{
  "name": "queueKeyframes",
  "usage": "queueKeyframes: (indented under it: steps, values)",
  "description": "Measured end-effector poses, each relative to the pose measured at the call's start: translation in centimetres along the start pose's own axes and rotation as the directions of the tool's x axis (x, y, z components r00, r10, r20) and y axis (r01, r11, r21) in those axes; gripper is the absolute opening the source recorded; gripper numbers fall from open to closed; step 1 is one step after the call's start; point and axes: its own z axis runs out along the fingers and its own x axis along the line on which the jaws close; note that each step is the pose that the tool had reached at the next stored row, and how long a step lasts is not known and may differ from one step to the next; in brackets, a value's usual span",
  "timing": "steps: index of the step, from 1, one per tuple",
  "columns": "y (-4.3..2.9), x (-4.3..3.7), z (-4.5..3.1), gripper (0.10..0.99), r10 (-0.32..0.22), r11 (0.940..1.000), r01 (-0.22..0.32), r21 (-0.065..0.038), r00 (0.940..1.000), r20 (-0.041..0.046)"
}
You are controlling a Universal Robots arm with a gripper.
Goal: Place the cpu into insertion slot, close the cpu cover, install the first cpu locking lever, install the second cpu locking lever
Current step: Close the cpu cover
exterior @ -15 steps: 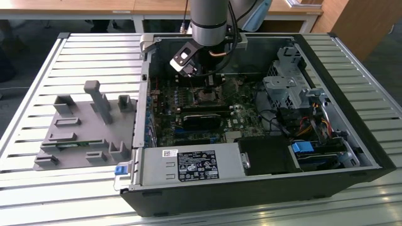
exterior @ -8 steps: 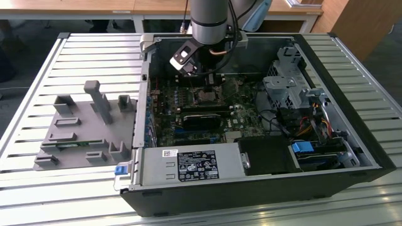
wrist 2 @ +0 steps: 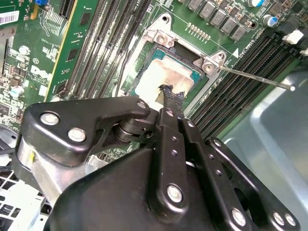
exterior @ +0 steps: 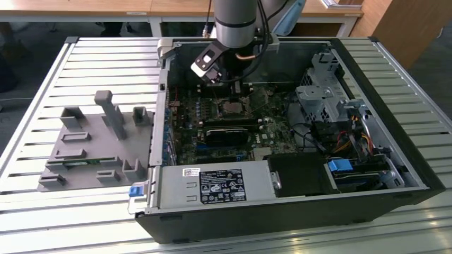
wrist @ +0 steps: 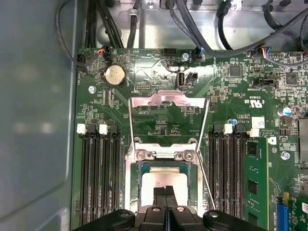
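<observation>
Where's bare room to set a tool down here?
Bare slats of the table border the grey fixture on the exterior view's left. Inside the case it is crowded; the gripper hangs over the cpu.

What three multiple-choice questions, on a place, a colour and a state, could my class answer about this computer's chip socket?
1. Where does the chip lie? A in the socket; B beside the socket; C held in mid-air.
2. What colour is the circuit board? A blue; B green; C red.
3. How is the cover frame? A shut over the chip; B missing; C swung open.
Answers: 1 A, its pale top sits within the rim. 2 B, green shows all around the socket. 3 C, it lies back with board visible through its window.
</observation>
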Motion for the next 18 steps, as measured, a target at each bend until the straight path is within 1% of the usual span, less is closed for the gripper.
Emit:
queueKeyframes:
  steps: [6, 9, 13, 16, 18]
  values:
    - [0.03, 0.00, -0.34, 0.106, 0.000, 1.0000, 0.000, 0.001, 1.0000, 0.0000]
    - [0.05, 0.01, -0.76, 0.106, 0.000, 1.0000, 0.000, 0.001, 1.0000, 0.0001]
    - [0.05, -0.06, -0.81, 0.106, 0.000, 1.0000, 0.000, 0.001, 1.0000, 0.0000]
    - [0.05, -0.45, -0.81, 0.106, 0.000, 1.0000, 0.000, 0.001, 1.0000, 0.0001]
    - [0.15, -0.57, -0.80, 0.106, 0.000, 1.0000, 0.000, 0.002, 1.0000, -0.0001]
